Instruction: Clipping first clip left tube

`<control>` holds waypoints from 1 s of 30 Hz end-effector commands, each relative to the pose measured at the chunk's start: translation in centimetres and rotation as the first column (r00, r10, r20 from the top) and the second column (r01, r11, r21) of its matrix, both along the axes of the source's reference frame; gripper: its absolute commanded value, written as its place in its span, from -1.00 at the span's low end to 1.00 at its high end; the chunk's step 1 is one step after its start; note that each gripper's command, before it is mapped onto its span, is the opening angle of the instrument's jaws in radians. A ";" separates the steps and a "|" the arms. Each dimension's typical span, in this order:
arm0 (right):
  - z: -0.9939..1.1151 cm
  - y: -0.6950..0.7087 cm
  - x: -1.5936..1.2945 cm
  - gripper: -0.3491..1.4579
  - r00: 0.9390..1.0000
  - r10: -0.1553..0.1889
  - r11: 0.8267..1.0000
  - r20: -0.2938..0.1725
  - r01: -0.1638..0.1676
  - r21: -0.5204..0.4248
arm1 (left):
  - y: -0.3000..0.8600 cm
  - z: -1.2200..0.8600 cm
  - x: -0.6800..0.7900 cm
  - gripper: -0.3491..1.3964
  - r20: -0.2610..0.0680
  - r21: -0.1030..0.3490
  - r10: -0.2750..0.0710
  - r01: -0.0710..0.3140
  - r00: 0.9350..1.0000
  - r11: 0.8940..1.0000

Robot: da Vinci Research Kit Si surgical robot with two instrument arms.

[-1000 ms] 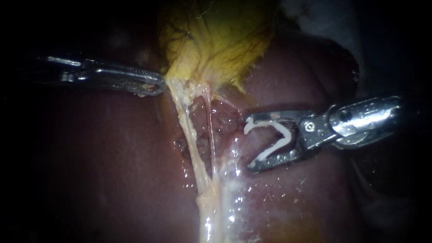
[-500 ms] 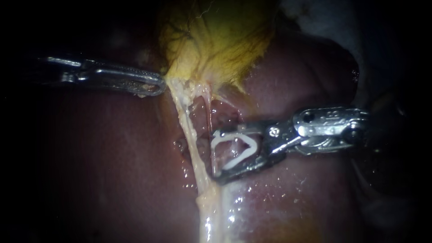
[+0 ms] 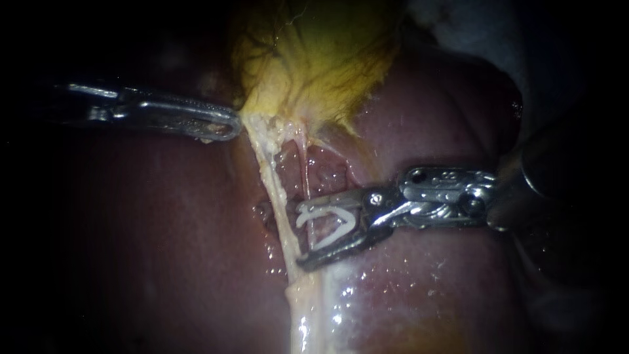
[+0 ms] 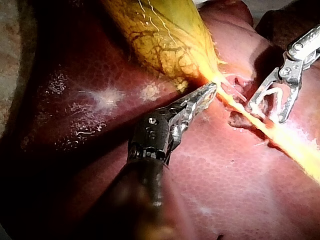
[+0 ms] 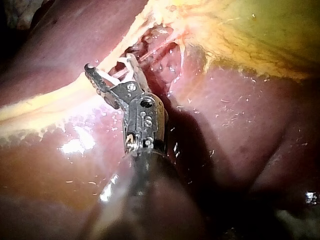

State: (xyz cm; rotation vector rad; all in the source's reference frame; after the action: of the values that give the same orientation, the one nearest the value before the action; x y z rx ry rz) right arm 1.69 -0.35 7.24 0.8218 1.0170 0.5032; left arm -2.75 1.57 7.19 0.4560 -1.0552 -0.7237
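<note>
Room is tight around my right instrument (image 3: 303, 237). Its jaws stand spread, carrying the open white V-shaped clip (image 3: 327, 226), and the thin translucent tube (image 3: 306, 172) crosses the gap between them. The thicker pale left tube (image 3: 270, 190) lies just off the jaw tips at 9 o'clock. The glistening dark red liver (image 3: 426, 288) lies close under the lower jaw. At 12 o'clock the yellow veined gallbladder (image 3: 314, 65) closes the way. At 10 o'clock my left instrument (image 3: 229, 126), clamped at the gallbladder's neck, bars the approach from that side. From 3 to 5 o'clock only bare liver shows, so there is free passage.
</note>
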 end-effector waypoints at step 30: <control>0.34 -0.06 0.39 0.03 0.998 -0.001 0.997 -0.065 0.006 0.071 | 0.00 0.00 -0.01 -1.00 0.000 0.000 0.000 0.000 1.000 1.000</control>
State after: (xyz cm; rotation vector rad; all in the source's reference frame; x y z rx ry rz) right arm 2.10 -0.42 7.59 0.9168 1.0648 0.5119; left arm -2.76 1.57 7.19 0.4556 -1.0553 -0.7239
